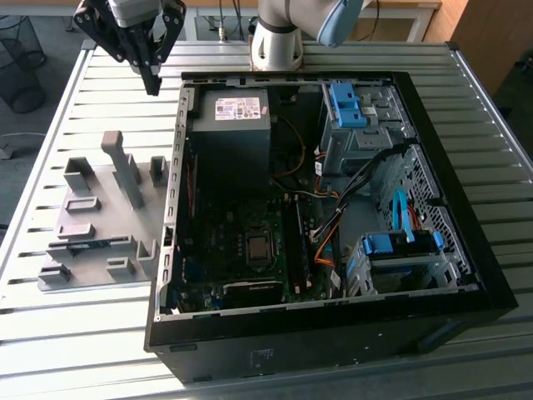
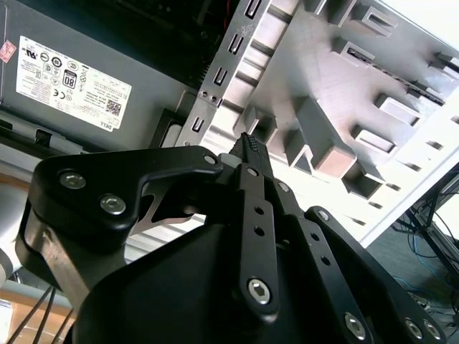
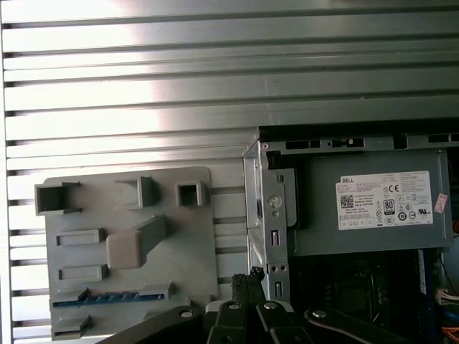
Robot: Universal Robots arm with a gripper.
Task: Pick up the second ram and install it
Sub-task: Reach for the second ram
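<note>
The second ram (image 3: 111,297) is a blue-green stick lying edge-up in a long slot of the grey holder plate (image 3: 193,258) in the first wrist view. My gripper (image 1: 152,83) hangs over the slatted table beyond the holder (image 1: 104,179), close to the far corner of the open computer case (image 1: 175,208) at the exterior view's left. Its fingers (image 2: 249,147) are pressed together with nothing between them, well apart from the ram. The fingertips (image 3: 247,278) point at the case's metal edge beside the holder. The memory slots (image 1: 296,242) lie on the motherboard inside the case.
A grey power supply (image 1: 233,125) with a white label fills the case's far corner. Blue drive-bay clips (image 1: 346,104) and orange and black cables (image 1: 325,242) sit on the exterior view's right. Tall grey posts (image 1: 125,167) rise from the holder. The robot base (image 1: 279,37) stands behind the case.
</note>
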